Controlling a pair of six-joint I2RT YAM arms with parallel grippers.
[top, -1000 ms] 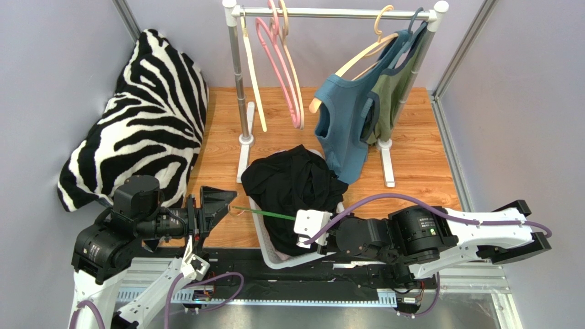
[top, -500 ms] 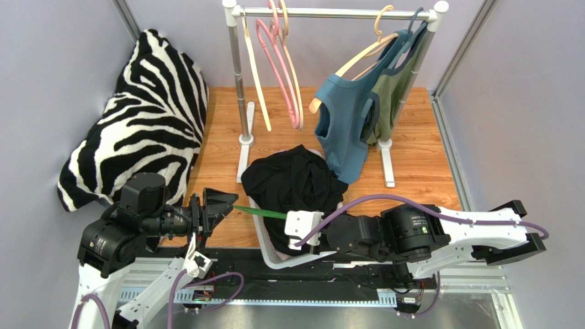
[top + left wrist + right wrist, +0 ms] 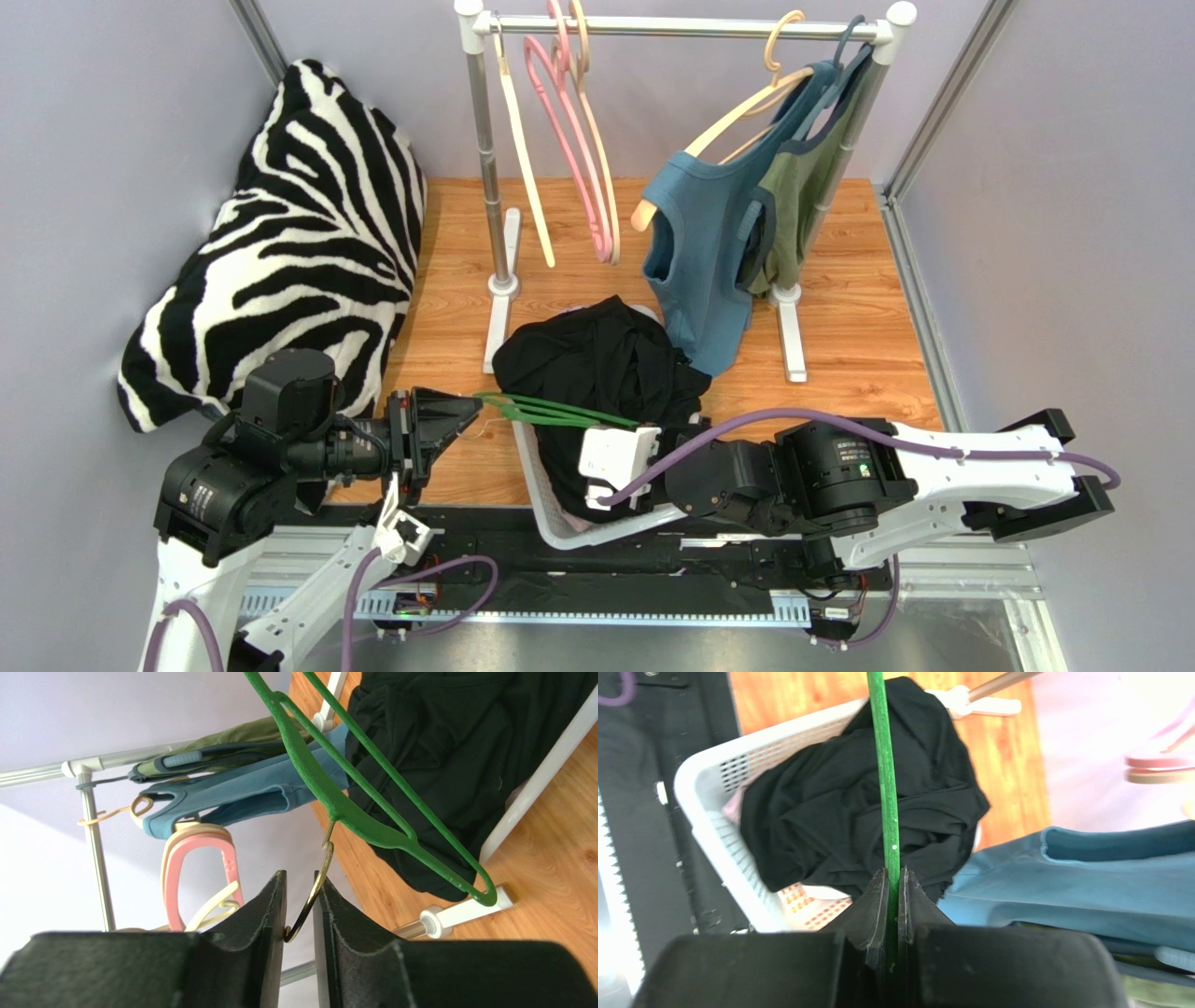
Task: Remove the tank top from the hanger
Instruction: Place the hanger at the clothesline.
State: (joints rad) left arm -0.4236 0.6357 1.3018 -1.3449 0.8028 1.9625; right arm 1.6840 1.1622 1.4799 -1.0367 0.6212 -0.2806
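Observation:
A green hanger (image 3: 547,410) spans the gap between my two grippers, bare of cloth. The black tank top (image 3: 603,364) lies bunched in the white basket (image 3: 540,490), off the hanger. In the left wrist view my left gripper (image 3: 300,876) has its pads pinched on the hanger's brass hook (image 3: 316,892), which touches both. The green frame (image 3: 365,822) runs up and away from it. My right gripper (image 3: 893,871) is shut on a green bar (image 3: 884,777) of the hanger, above the black tank top (image 3: 829,812). From above, the right gripper (image 3: 596,445) sits over the basket.
A clothes rack (image 3: 673,25) stands at the back with pink and cream hangers (image 3: 575,126), a blue tank top (image 3: 701,252) and an olive top (image 3: 793,196) on hangers. A zebra-print pillow (image 3: 295,238) leans at the left wall. The floor is wood.
My left jaws have narrowed onto the hanger's hook. The hanger has turned so both its bars show from above. The right arm has shifted slightly left.

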